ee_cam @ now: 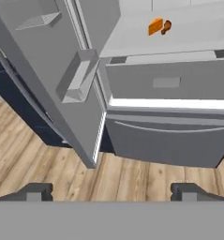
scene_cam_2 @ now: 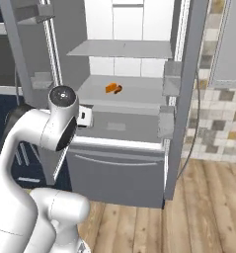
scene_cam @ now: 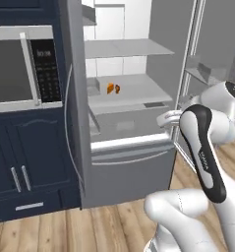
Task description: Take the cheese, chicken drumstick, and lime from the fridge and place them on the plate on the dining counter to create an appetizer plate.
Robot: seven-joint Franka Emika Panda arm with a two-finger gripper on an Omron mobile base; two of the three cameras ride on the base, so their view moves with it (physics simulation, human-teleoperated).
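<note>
The fridge [scene_cam_2: 124, 123] stands open; cheese [ee_cam: 155, 26] lies close to the drumstick [ee_cam: 166, 26] on its shelf; the gripper [ee_cam: 111, 191] – jaws wide apart, empty – hangs before the drawer [ee_cam: 167, 84].

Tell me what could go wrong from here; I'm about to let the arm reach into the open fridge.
1. The cheese and the chicken drumstick lie close side by side on the shelf, so the wide open jaws could knock one while closing on the other.
2. Both sit about halfway back between the open door and the fridge wall, so the arm may clip either.
3. I can't spot the lime, so it may need searching.
</note>
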